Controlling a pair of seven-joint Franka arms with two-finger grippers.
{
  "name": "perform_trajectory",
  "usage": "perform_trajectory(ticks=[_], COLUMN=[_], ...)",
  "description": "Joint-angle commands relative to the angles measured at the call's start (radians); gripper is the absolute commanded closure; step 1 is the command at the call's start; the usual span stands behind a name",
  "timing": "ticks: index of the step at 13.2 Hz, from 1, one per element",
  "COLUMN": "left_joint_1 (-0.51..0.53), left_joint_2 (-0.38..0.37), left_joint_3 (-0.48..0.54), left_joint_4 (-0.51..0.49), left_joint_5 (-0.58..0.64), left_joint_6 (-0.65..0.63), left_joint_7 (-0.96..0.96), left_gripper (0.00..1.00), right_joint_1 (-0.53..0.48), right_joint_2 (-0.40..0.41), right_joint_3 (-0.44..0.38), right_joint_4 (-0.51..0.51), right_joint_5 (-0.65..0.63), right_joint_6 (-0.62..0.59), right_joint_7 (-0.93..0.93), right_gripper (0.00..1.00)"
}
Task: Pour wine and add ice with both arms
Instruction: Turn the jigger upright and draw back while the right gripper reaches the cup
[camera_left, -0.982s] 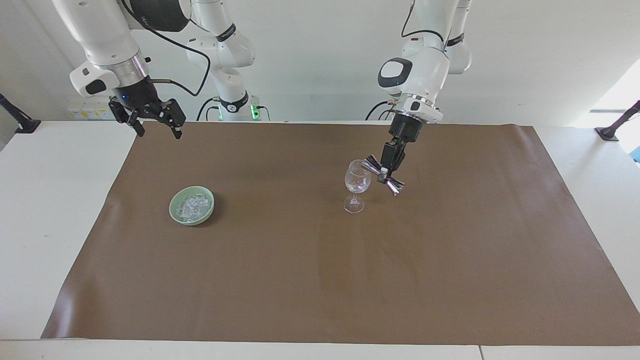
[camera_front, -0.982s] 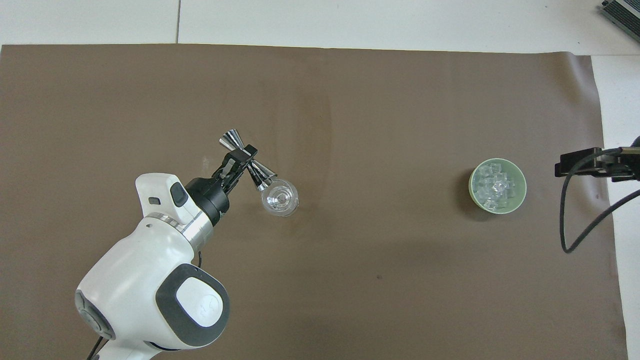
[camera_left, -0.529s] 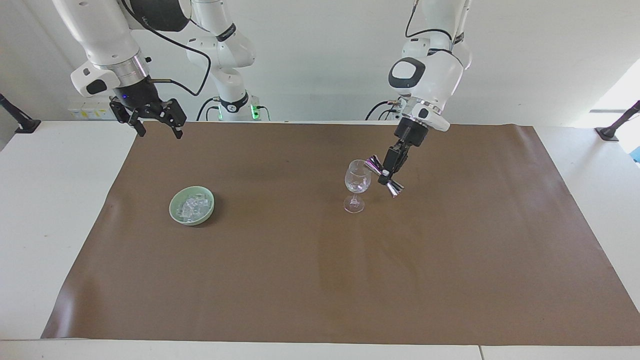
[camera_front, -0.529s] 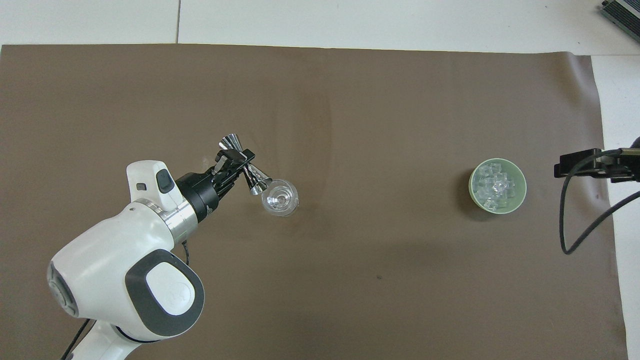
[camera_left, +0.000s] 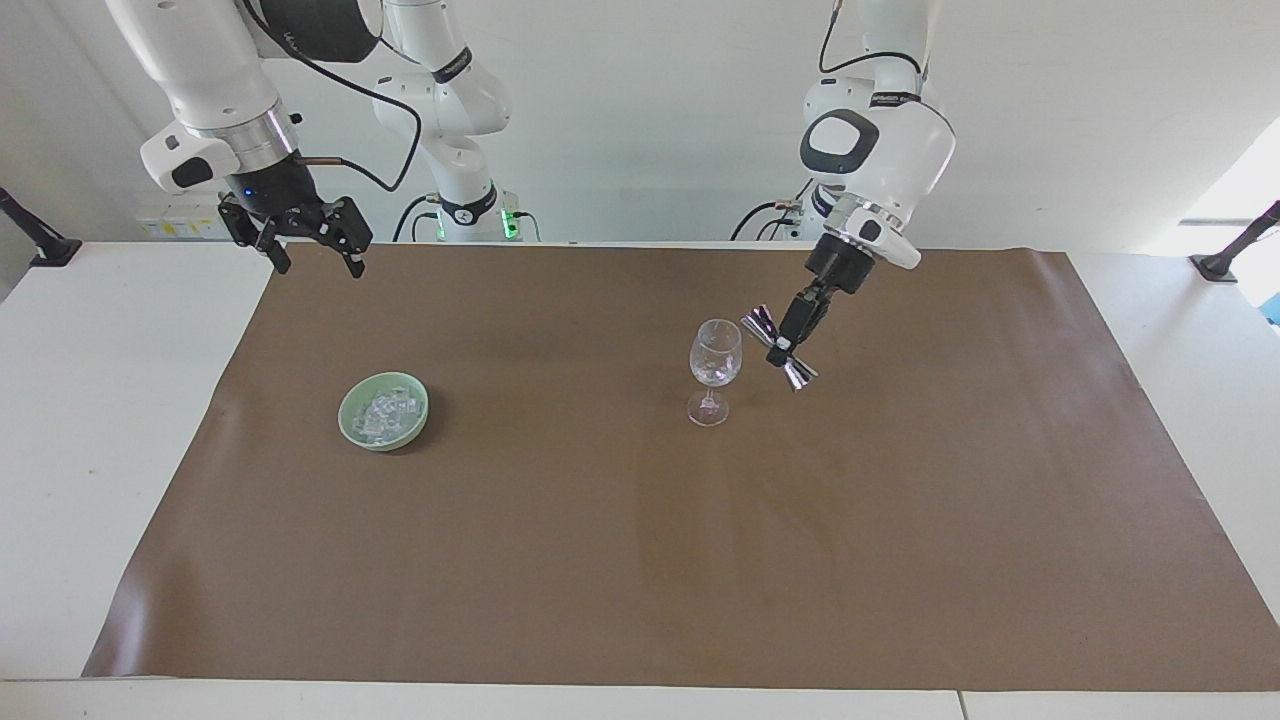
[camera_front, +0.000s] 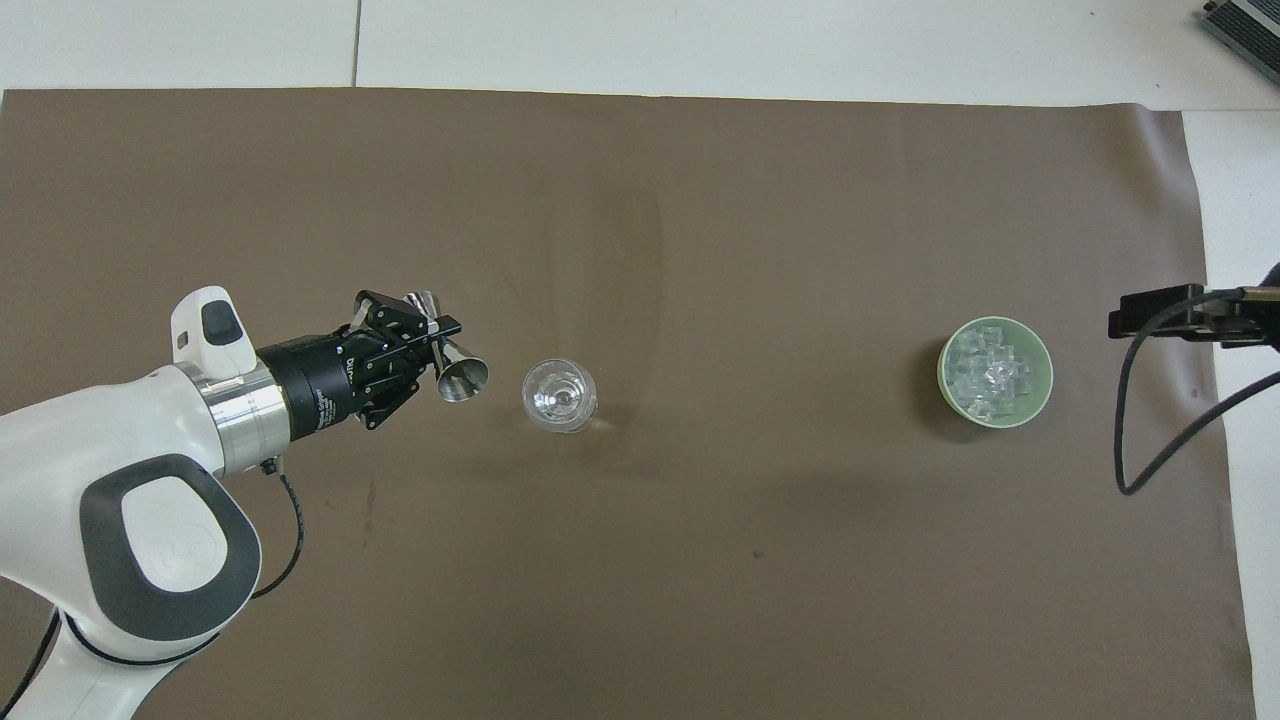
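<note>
1 wine glass (camera_left: 715, 362) upright | 1 green bowl (camera_left: 383, 411) held ice cubes (camera_left: 384, 412), toward right arm's end from glass | left gripper (camera_left: 789, 343) pinched 1 steel jigger (camera_left: 780, 349) beside glass | right gripper (camera_left: 314, 256) spread, waiting

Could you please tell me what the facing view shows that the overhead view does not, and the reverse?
Only the facing view shows the open right gripper whole, raised over the edge of the brown mat, and the wine glass's stem and foot from the side. Only the overhead view looks straight into the glass and into the jigger's open cup. Both show the left gripper shut on the tilted jigger beside the glass, and the green bowl holding ice.
</note>
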Motion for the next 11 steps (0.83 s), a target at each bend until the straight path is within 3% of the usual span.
perform_trajectory(ticks=[1, 5, 6, 11], left_joint_1=[0.051, 0.144, 0.169, 0.255], left_joint_2=[-0.029, -0.032, -0.032, -0.012], left_joint_3=[-0.004, -0.004, -0.006, -0.006], left_joint_4=[0.007, 0.035, 0.033, 0.032], left_joint_5=[0.022, 0.12, 0.133, 0.123], left_joint_6=[-0.116, -0.346, -0.389, -0.511], left_joint_7=[-0.102, -0.241, -0.249, -0.31], left_gripper=[1.0, 1.0, 1.0, 1.0], right_joint_1=[-0.023, -0.026, -0.026, -0.025], right_joint_2=[-0.003, 0.009, 0.046, 0.11], right_joint_3=[0.004, 0.004, 0.004, 0.004], right_joint_4=[-0.027, -0.059, -0.059, -0.156], right_joint_5=[0.014, 0.001, 0.001, 0.0], right_joint_6=[0.035, 0.116, 0.131, 0.289], right_joint_7=[-0.031, -0.033, -0.036, -0.06], right_gripper=[0.0, 0.0, 0.0, 0.0])
